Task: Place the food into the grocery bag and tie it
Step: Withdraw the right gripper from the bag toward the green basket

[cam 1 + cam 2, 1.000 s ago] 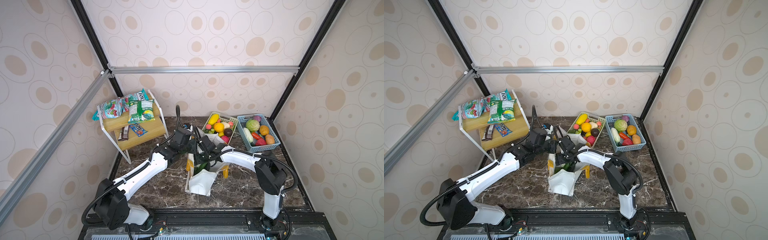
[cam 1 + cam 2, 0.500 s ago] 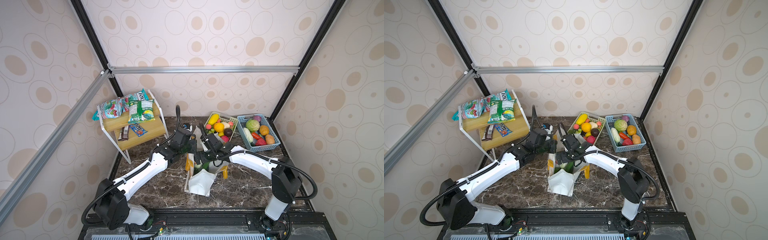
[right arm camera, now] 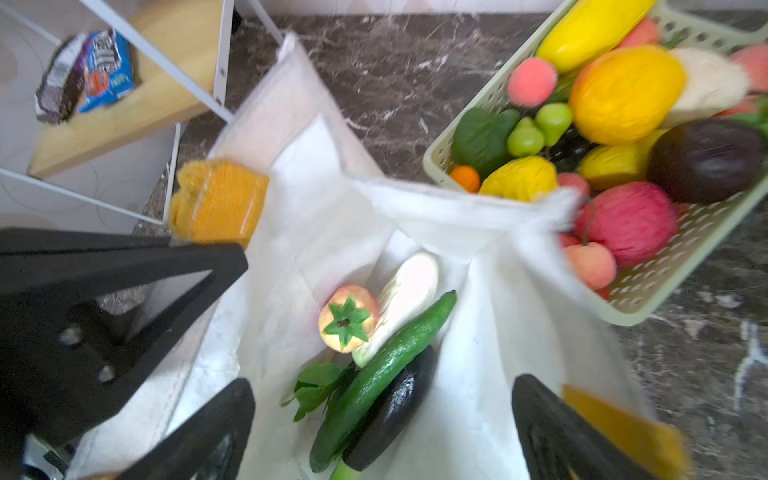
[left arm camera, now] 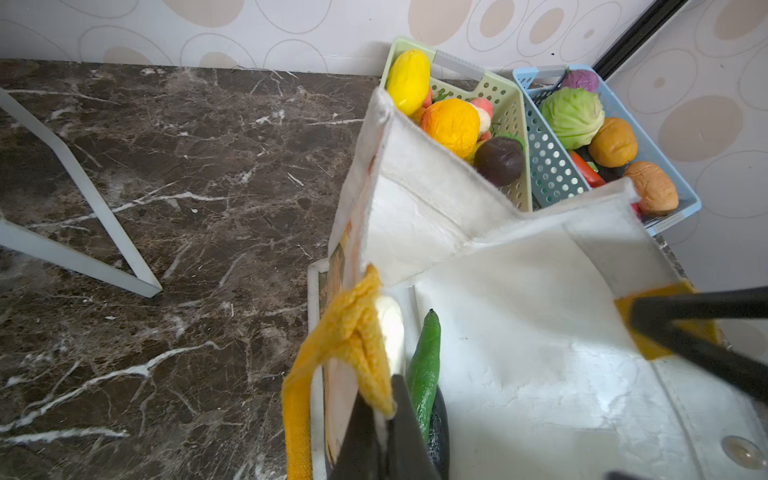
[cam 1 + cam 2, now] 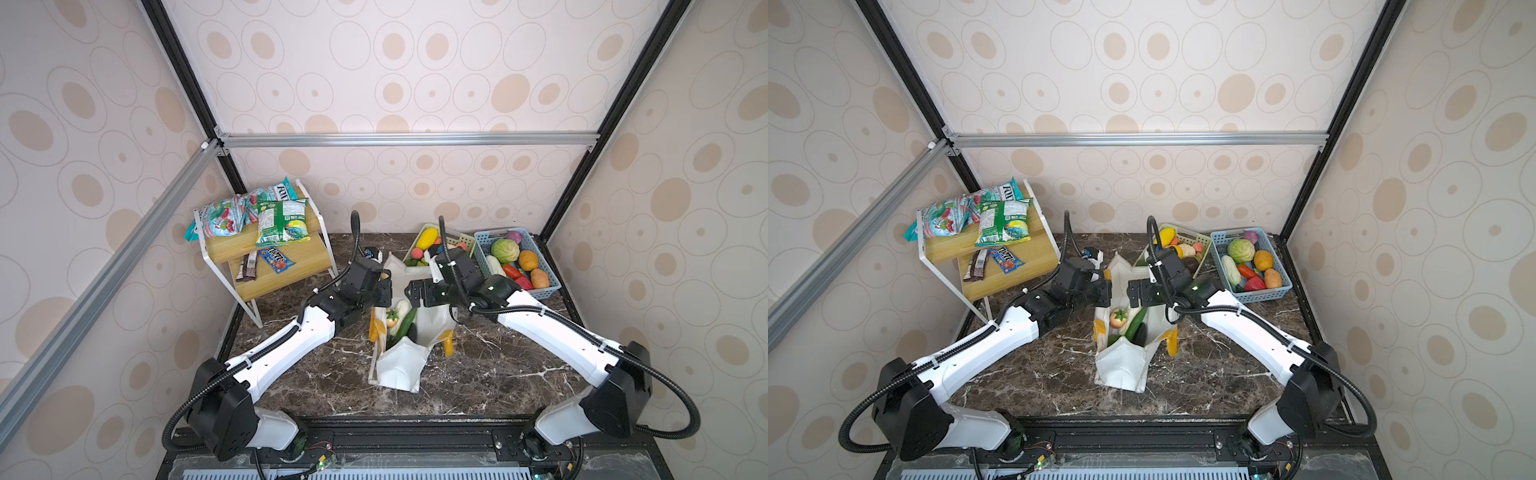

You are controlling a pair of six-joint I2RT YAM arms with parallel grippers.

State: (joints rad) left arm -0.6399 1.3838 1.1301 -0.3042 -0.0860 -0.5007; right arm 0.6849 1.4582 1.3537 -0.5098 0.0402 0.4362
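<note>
The white grocery bag [image 5: 401,365] [image 5: 1121,365] stands open mid-table, with yellow-orange handles. Food lies inside it: a green cucumber [image 3: 382,374], a dark eggplant [image 3: 390,411], a pale white vegetable [image 3: 405,291] and a small red-yellow fruit with a green stalk [image 3: 348,318]. My left gripper [image 4: 384,419] [image 5: 384,286] is shut on the bag's left rim, right at the yellow handle [image 4: 353,332]. My right gripper [image 3: 384,395] [image 5: 415,291] hangs wide open just above the bag's mouth, holding nothing. One of its fingers [image 4: 698,332] lies by the opposite handle patch.
A green basket [image 5: 467,241] of fruit and a blue basket [image 5: 540,293] of vegetables stand at the back right, close behind the bag. A white-framed wooden shelf [image 5: 282,282] with snack packets and candy bars stands at the back left.
My right gripper has opened fully and drawn back up and to the right from inside the bag, the arm folding back. The left gripper has kept its hold.
</note>
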